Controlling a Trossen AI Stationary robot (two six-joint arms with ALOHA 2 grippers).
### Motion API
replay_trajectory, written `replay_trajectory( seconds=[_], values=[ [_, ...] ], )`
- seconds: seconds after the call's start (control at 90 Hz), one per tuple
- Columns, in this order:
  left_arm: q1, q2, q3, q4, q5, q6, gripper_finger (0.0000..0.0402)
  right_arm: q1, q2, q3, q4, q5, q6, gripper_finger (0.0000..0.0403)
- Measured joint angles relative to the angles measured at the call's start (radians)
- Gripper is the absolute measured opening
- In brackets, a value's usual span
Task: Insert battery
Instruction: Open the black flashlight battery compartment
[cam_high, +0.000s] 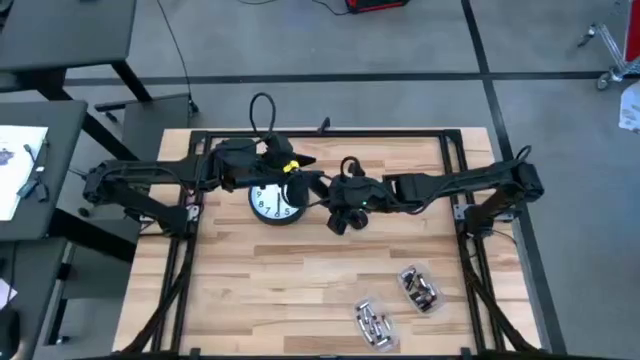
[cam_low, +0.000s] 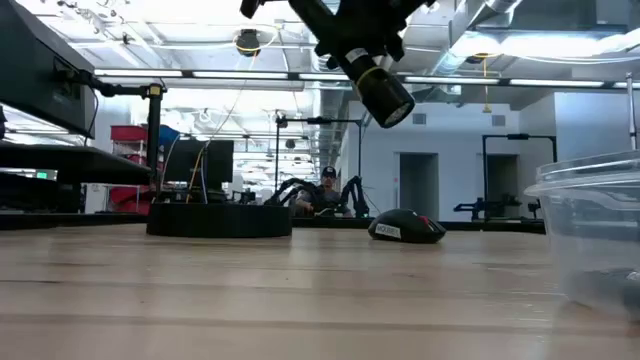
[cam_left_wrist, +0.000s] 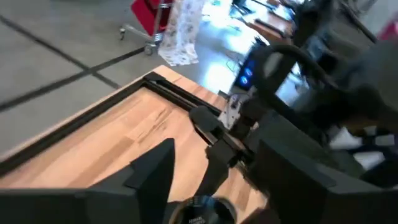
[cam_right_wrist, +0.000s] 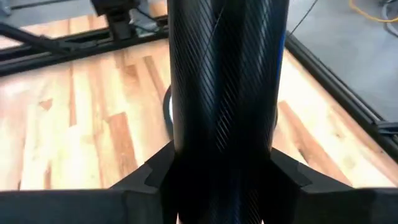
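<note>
The left gripper (cam_high: 300, 183) hangs over the clock (cam_high: 272, 203), which lies on the wooden table (cam_high: 300, 270) just below it; I cannot tell how its fingers stand. The right gripper (cam_high: 318, 190) is right beside it, state also unclear. Batteries (cam_high: 372, 324) sit in clear containers (cam_high: 420, 287) well apart

dark carbon-weave flashlight tube (cam_right_wrist: 227, 93) fills centre, close up; wooden desk (cam_right_wrist: 81, 130) behind, black frame rail (cam_right_wrist: 329, 78) along its edge.
</note>
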Motion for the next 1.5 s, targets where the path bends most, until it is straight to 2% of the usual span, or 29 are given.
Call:
replay_trajectory(
  seconds=[0.167, 0.344, 0.4, 0.544, 0.7, 0.989, 1.322, 1.5],
  values=[
    [-0.001, -0.004, -0.001, 0.008, 0.055, 0.022, 0.0222, 0.006, 0.000, 0.001, 0.024, -0.022, -0.001, 0.0139],
    [0.000, -0.033, -0.002, -0.032, 0.250, 0.191, 0.0220, 0.005, -0.003, 0.002, 0.027, -0.140, -0.006, 0.0139],
    [-0.002, -0.048, -0.002, -0.055, 0.283, 0.252, 0.0220, 0.006, -0.003, 0.002, 0.027, -0.181, -0.017, 0.0139],
    [-0.001, -0.078, -0.002, -0.159, 0.290, 0.386, 0.0220, 0.013, -0.004, 0.003, 0.027, -0.235, -0.018, 0.0139],
    [-0.002, -0.068, -0.002, -0.255, 0.293, 0.434, 0.0220, 0.013, -0.004, 0.003, 0.020, -0.269, -0.019, 0.0139],
    [-0.022, -0.043, -0.003, -0.233, 0.323, 0.467, 0.0216, 0.013, -0.004, 0.003, 0.008, -0.275, -0.014, 0.0139],
    [-0.022, -0.033, -0.003, -0.238, 0.350, 0.460, 0.0150, 0.014, 0.013, 0.005, 0.005, -0.278, -0.011, 0.0139],
    [-0.013, -0.033, -0.003, -0.242, 0.355, 0.346, 0.0137, 0.014, 0.013, 0.005, 0.003, -0.284, -0.009, 0.0139]
  ],
)
